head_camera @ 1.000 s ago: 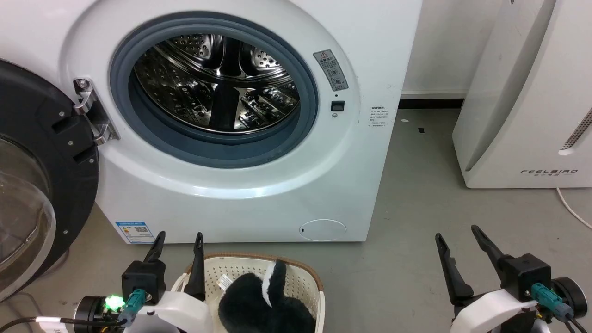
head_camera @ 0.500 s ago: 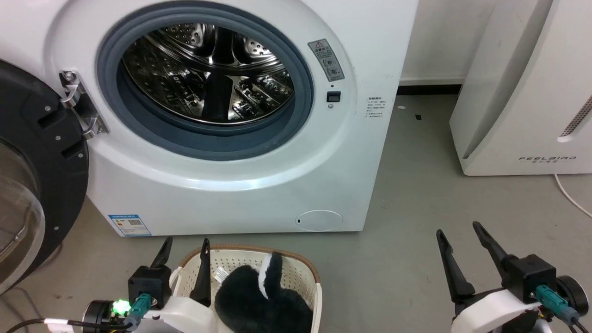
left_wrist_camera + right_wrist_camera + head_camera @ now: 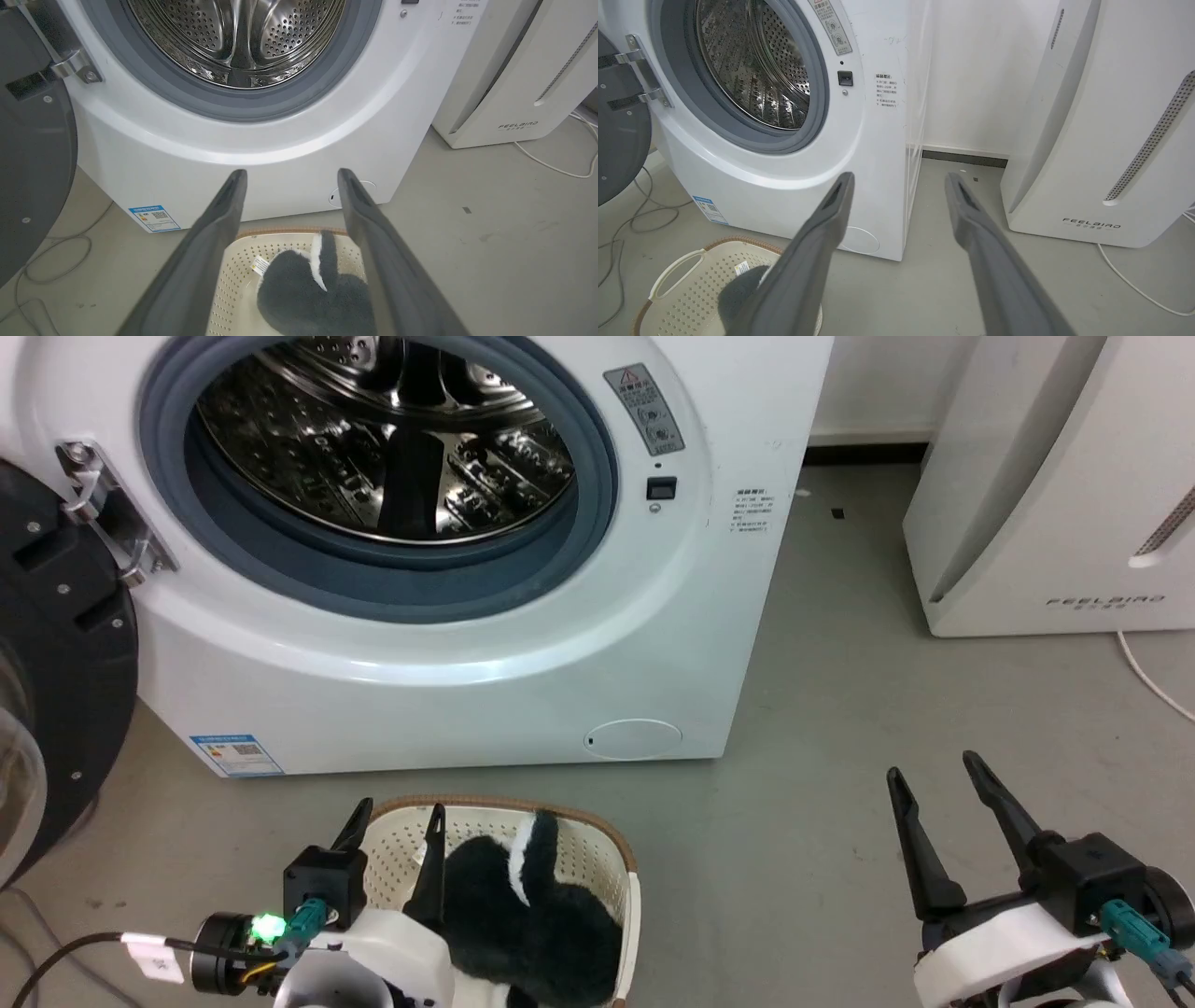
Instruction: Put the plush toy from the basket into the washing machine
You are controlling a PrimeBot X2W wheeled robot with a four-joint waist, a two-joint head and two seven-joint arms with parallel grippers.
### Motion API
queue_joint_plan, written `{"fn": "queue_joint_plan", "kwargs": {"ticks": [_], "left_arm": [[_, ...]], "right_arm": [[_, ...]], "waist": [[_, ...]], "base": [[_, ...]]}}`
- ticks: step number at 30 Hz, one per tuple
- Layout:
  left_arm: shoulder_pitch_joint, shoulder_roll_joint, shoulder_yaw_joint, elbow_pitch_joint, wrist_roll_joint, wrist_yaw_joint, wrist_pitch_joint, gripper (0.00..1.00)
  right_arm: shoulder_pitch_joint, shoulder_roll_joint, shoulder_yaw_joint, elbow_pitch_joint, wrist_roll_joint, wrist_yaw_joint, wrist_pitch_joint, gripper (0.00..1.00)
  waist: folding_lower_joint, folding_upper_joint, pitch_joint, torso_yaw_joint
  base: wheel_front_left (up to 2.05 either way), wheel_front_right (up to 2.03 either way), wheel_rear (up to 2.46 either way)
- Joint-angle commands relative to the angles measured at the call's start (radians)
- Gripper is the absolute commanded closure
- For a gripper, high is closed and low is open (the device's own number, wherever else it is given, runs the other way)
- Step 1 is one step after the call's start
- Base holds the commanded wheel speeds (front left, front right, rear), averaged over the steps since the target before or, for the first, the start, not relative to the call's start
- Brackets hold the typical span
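Plush toy [image 3: 541, 915] in the basket [image 3: 590, 859] just below your left gripper [image 3: 400, 807] — wide, empty — right gripper [image 3: 933, 765] wide too.

There are two grippers, the left gripper [image 3: 400, 807] and the right gripper [image 3: 934, 765], each with two dark fingers standing apart. Ahead of the left jaws stand one washing machine [image 3: 448, 644] with one open door [image 3: 56, 644] and one blue label [image 3: 235, 755], and just below them sits one basket [image 3: 597, 857] holding one plush toy [image 3: 532, 915]. Ahead of the right jaws stands one FEELBIRD appliance [image 3: 1046, 504] with one white cable [image 3: 1153, 686] beside it.
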Motion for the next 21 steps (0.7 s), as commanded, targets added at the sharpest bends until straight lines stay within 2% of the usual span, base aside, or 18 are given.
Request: {"fn": "queue_joint_plan", "kwargs": {"ticks": [1,21], "left_arm": [[-0.027,0.008,-0.006,0.018,-0.006,-0.005,-0.007,0.0],[-0.177,0.048,-0.095,0.229,-0.048,-0.032,0.014,0.0]], "right_arm": [[-0.017,0.0,-0.001,-0.011,0.011,0.0,-0.01,0.0],[-0.055,0.0,0.016,-0.036,0.039,0.0,-0.052,0.0]], "waist": [[0.0,0.0,0.016,-0.003],[0.0,0.0,0.149,-0.038]], "base": [[0.0,0.0,0.0],[0.0,0.0,0.0]]}}
